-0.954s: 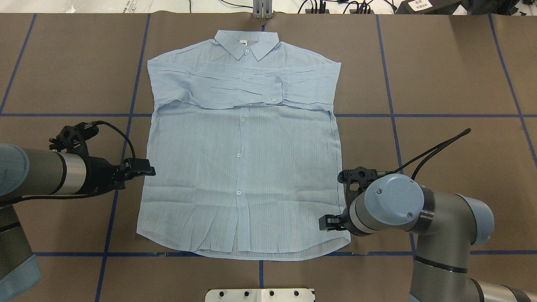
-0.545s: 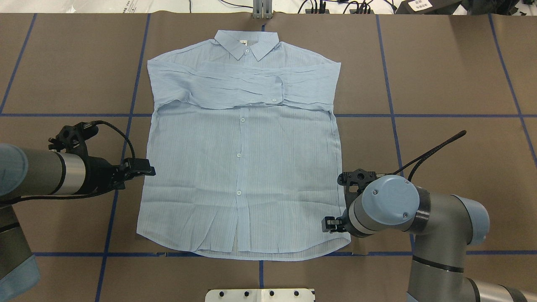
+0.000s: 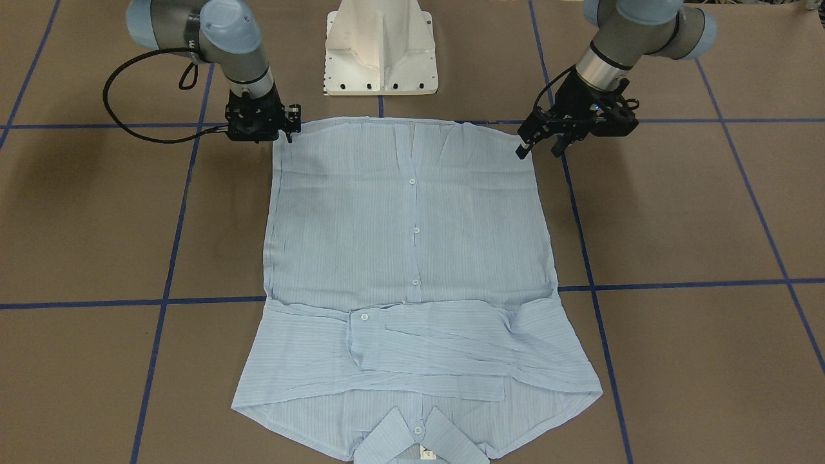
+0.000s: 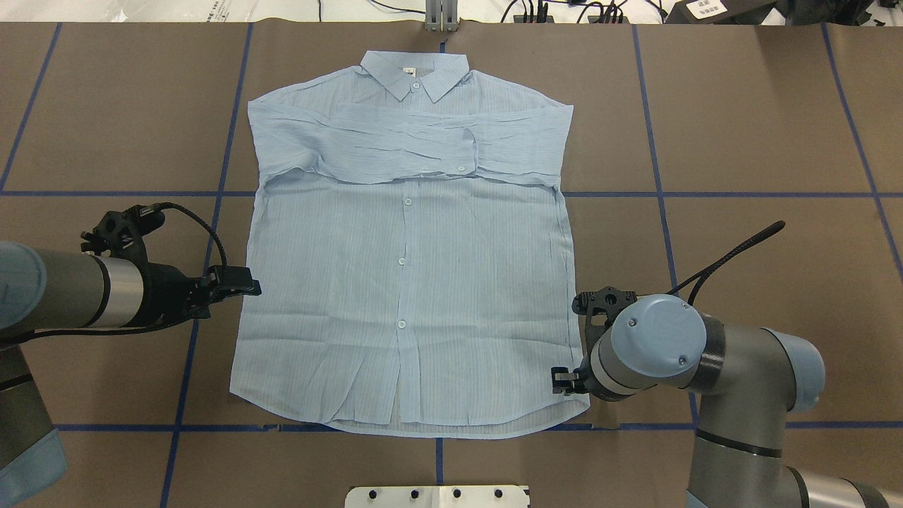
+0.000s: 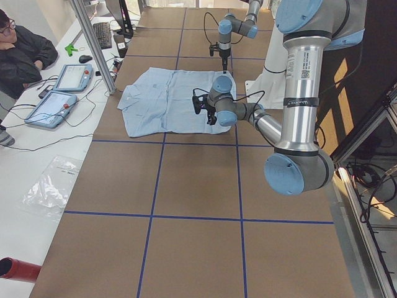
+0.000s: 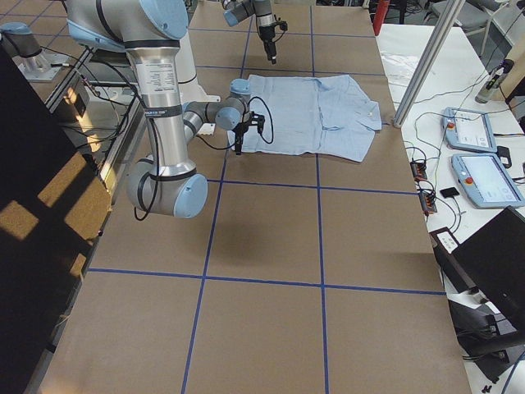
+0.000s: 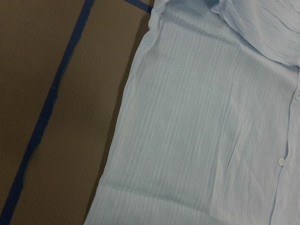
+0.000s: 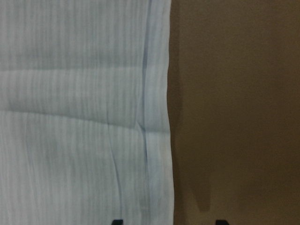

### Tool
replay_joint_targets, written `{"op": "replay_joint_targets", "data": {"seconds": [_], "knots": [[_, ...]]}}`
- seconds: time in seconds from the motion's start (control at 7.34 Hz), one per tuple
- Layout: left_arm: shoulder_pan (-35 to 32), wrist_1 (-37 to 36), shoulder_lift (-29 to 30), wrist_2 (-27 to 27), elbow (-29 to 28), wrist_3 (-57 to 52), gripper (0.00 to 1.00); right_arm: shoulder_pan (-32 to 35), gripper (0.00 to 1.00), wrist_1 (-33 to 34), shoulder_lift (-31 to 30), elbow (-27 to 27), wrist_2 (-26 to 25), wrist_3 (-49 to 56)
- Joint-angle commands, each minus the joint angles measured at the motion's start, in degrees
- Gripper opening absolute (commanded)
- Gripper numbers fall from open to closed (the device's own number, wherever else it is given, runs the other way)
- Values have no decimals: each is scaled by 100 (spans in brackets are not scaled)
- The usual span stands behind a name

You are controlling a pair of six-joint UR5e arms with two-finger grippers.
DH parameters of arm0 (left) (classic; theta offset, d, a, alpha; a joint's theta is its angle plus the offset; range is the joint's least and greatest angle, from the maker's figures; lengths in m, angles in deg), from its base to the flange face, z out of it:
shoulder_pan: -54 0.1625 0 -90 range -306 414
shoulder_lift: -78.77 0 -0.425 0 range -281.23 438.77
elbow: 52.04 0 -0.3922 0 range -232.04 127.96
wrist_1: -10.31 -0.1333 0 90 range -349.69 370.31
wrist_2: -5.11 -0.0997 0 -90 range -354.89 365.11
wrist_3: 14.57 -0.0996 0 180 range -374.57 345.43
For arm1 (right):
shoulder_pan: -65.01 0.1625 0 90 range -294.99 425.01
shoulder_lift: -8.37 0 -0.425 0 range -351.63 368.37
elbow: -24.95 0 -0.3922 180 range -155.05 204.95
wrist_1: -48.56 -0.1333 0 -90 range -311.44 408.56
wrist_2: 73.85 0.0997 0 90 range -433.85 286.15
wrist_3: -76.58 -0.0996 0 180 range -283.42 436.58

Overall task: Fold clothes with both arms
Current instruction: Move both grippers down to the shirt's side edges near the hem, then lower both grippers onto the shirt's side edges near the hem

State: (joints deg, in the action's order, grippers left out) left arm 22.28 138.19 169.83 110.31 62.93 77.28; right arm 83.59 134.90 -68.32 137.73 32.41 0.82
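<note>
Light blue finely striped shirt [image 4: 402,282] flat and buttoned mid-table [image 4: 762,141], sleeves folded across chest, collar far.
Left gripper [image 3: 536,153] parted, empty, just beside left edge; right gripper [image 4: 559,379] parted, astride right edge near hem.

The left claw [image 3: 537,153] and right claw [image 3: 285,134] flank the shirt [image 3: 361,232]'s body.

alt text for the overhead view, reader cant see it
A light blue button-up shirt lies flat on the brown table, sleeves folded across the chest. The left gripper is beside its left edge, the right gripper at its near right corner.
</note>
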Motion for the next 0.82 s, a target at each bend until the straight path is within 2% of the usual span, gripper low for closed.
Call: {"op": "replay_joint_targets", "data": {"seconds": [0.0,0.14,0.27,0.41,0.55,0.68], "knots": [[0,0,0,0,0,0,99,-12,68,23,5,-80,34,0],[0,0,0,0,0,0,99,-4,65,23,-4,-80,122,0],[0,0,0,0,0,0,99,-4,57,15,5,-80,183,-9],[0,0,0,0,0,0,99,-4,42,15,5,-72,193,0],[0,-9,0,0,0,0,99,-4,32,15,5,-63,202,0],[0,0,0,0,0,0,99,-4,27,15,13,-45,245,-9]]}}
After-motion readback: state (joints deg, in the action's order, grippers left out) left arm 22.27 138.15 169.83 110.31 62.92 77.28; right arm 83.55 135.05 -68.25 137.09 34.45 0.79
